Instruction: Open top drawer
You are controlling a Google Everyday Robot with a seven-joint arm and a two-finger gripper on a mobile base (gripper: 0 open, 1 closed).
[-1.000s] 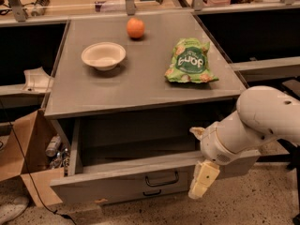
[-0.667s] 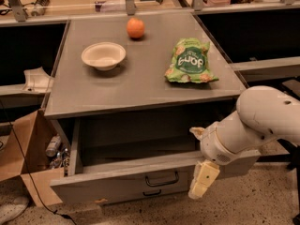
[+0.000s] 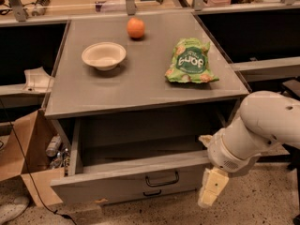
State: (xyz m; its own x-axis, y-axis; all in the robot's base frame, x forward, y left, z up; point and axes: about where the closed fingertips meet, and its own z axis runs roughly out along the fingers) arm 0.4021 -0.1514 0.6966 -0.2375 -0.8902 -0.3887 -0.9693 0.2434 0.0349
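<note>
The top drawer (image 3: 108, 184) is a wide grey metal drawer under the grey table top. It stands pulled out toward me, and its inside looks dark and bare. A small dark loop handle (image 3: 161, 179) sits at the centre of its front. My gripper (image 3: 211, 189) hangs at the right end of the drawer front, just off its corner, at the end of my white arm (image 3: 262, 125). It holds nothing that I can see. A second, smaller handle (image 3: 152, 192) shows just below, on a lower drawer.
On the table top (image 3: 140, 88) are a white bowl (image 3: 103, 55), an orange (image 3: 136, 27) and a green snack bag (image 3: 190, 62). An open cardboard box (image 3: 28, 163) with bottles stands on the floor at the left. Dark shelving flanks both sides.
</note>
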